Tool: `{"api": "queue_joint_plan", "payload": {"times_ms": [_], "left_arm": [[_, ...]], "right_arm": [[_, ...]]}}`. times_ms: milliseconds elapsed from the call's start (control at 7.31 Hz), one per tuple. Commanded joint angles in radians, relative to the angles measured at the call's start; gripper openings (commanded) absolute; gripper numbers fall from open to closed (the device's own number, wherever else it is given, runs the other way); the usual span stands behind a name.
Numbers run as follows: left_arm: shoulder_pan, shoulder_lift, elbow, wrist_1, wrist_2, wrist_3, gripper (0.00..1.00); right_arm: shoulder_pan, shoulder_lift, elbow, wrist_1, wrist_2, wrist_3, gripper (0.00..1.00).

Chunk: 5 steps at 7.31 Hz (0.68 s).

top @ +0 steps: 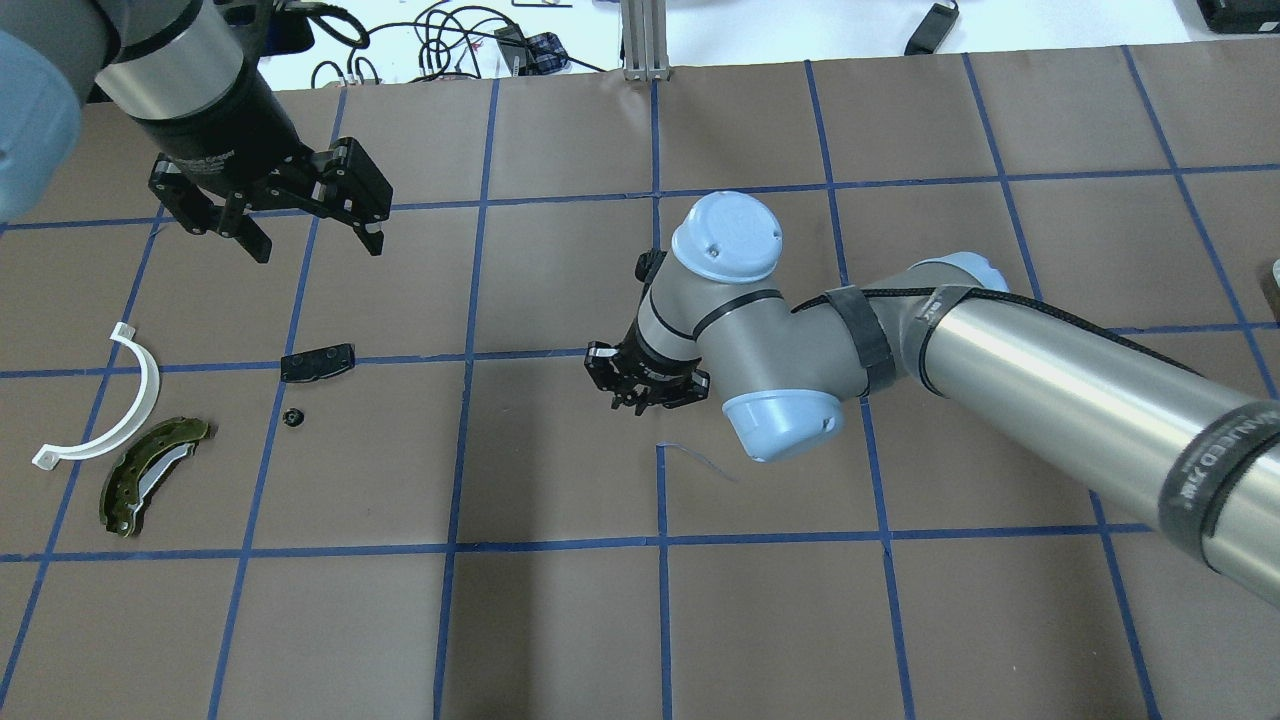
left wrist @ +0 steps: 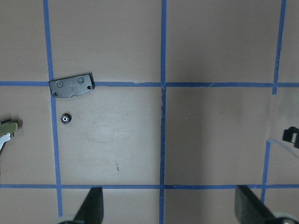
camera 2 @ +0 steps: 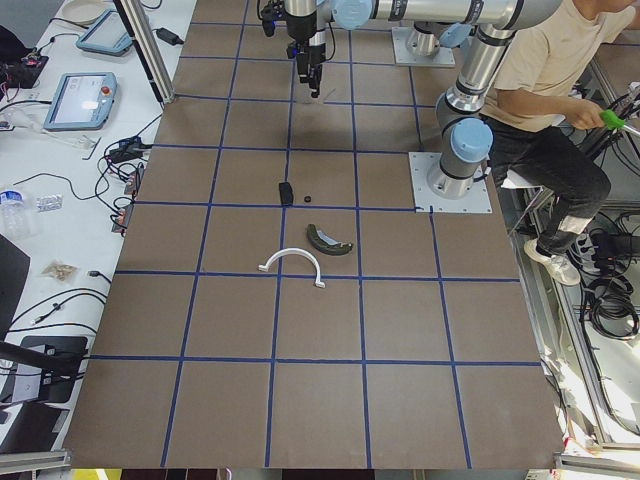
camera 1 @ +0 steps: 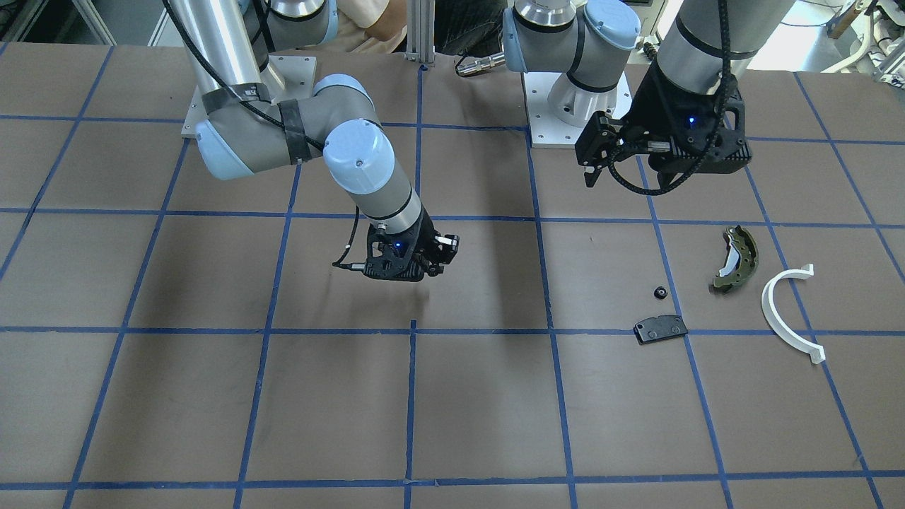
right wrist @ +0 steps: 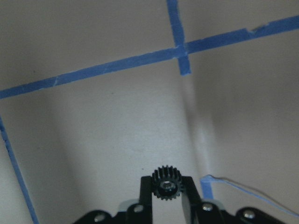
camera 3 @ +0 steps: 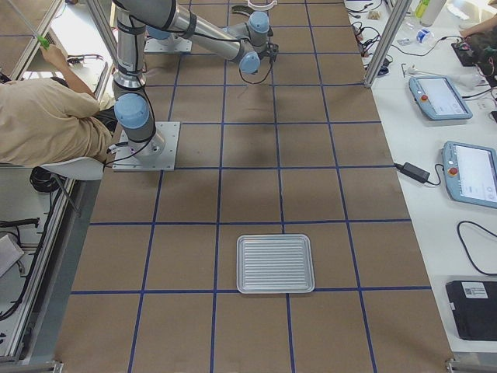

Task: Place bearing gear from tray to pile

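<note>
My right gripper is shut on a small black bearing gear and holds it above the bare table near the centre. The pile lies at the left end: an olive-green brake shoe, a white half-ring arc, a flat black plate, and another small black gear beside the plate. My left gripper hangs open and empty above the table beyond the pile. The tray lies far off at the right end.
The table is brown with a blue tape grid; a loose strip of tape curls up near my right gripper. A seated person is behind the robot bases. Tablets and cables lie on the side bench.
</note>
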Motion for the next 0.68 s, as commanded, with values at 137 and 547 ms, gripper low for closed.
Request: {"api": "queue_joint_plan", "payload": {"times_ms": [137, 547], "left_arm": [[-0.001, 0.001, -0.005, 0.001, -0.001, 0.0, 1.0], [-0.002, 0.003, -0.007, 0.004, -0.001, 0.0, 1.0]], "right_arm": [[0.028, 0.058, -0.002, -0.063, 0.051, 0.013, 0.0], [0.005, 0.034, -0.014, -0.048, 0.035, 0.008, 1.0]]}}
